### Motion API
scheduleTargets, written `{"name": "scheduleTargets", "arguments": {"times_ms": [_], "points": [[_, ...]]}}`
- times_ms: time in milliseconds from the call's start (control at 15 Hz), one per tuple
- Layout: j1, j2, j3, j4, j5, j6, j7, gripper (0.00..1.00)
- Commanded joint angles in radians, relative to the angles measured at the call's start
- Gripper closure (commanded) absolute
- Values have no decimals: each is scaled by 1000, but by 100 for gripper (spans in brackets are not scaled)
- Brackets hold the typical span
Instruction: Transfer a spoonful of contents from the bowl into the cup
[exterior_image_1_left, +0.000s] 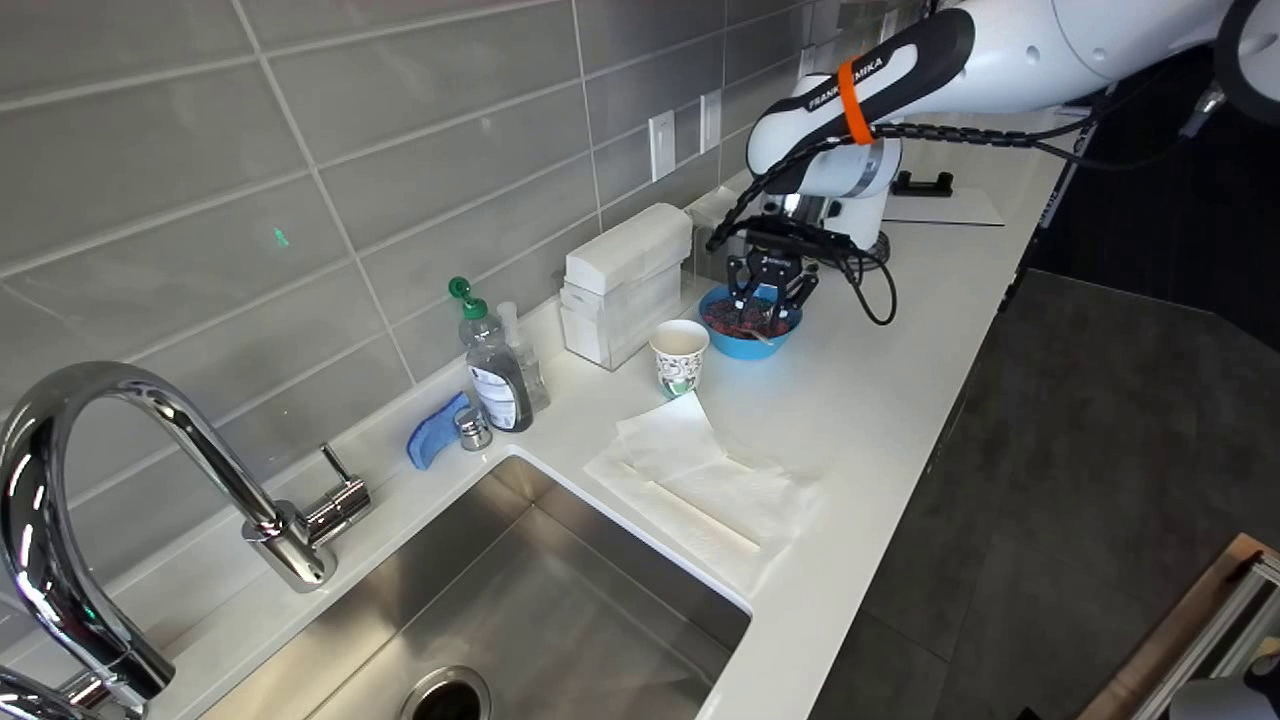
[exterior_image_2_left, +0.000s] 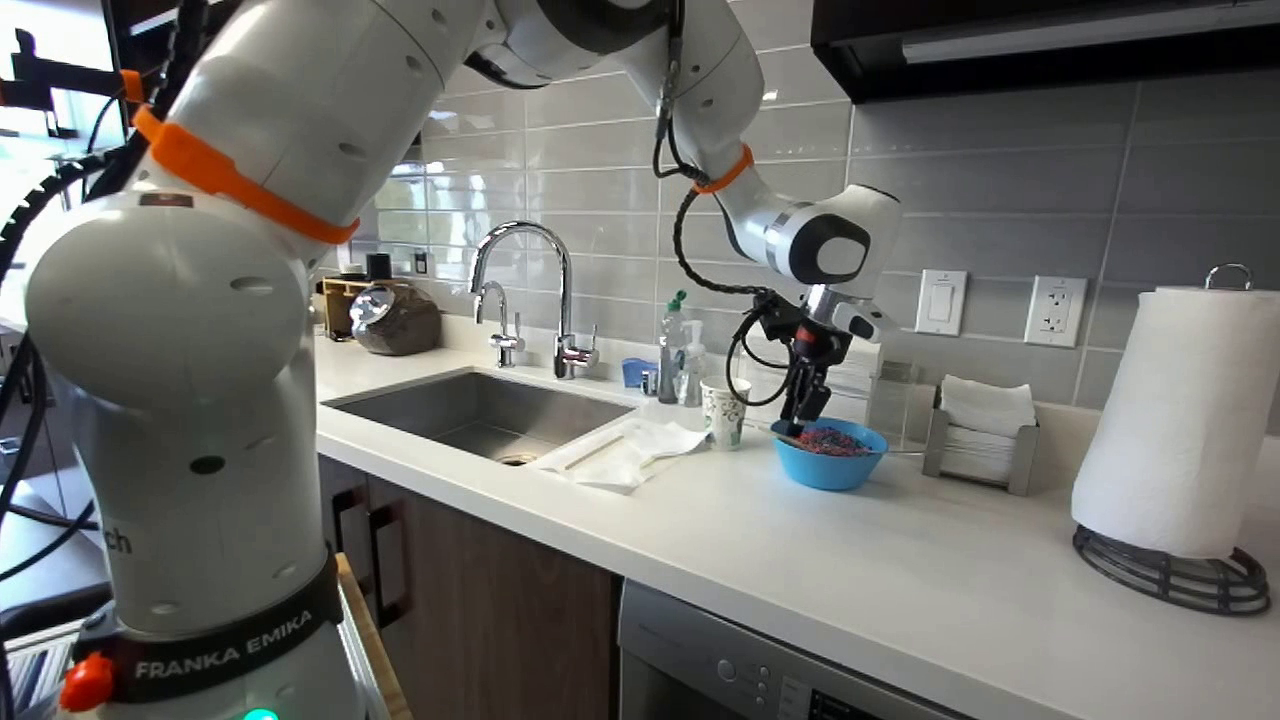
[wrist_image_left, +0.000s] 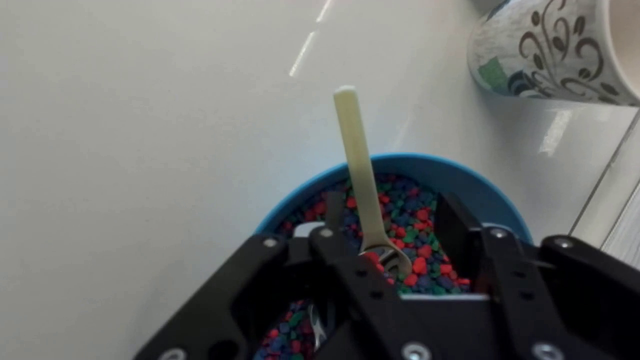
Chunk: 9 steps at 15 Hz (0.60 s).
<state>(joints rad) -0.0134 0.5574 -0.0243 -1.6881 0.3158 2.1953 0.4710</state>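
Note:
The blue bowl (exterior_image_1_left: 745, 348) stands on the counter in both exterior views, holding red, blue and green pebble-like contents (wrist_image_left: 425, 252). A pale spoon (wrist_image_left: 359, 165) rests in them, its handle leaning out over the rim. My gripper (wrist_image_left: 391, 205) points down into the bowl, jaws apart on either side of the spoon. The left finger (wrist_image_left: 335, 212) is close to the handle, while a wide gap separates it from the right finger (wrist_image_left: 452, 230). Beside the bowl, the patterned paper cup (exterior_image_1_left: 678, 362) stands upright. Its inside bottom is hidden.
White napkins (exterior_image_1_left: 700, 470) lie between the cup and the sink (exterior_image_1_left: 560, 600). A white boxy container (exterior_image_1_left: 630, 290) stands behind the cup, near the soap bottle (exterior_image_1_left: 497, 375). A napkin holder (exterior_image_2_left: 980, 440) and a paper-towel roll (exterior_image_2_left: 1180, 430) stand on the bowl's far side.

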Motion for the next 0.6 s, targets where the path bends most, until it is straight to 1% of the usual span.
{"name": "scheduleTargets", "arguments": {"times_ms": [0, 67, 133, 200, 267, 333, 400, 533], "points": [[12, 53, -16, 49, -16, 16, 5, 41], [12, 61, -18, 54, -17, 15, 5, 44], [14, 68, -20, 58, -19, 20, 9, 39], [12, 75, -18, 64, -16, 17, 7, 43], [13, 82, -18, 68, -14, 17, 7, 51], [13, 87, -17, 70, -14, 18, 7, 49], [14, 91, -17, 72, -14, 16, 9, 53], [14, 98, -17, 77, -12, 14, 9, 53]]}}
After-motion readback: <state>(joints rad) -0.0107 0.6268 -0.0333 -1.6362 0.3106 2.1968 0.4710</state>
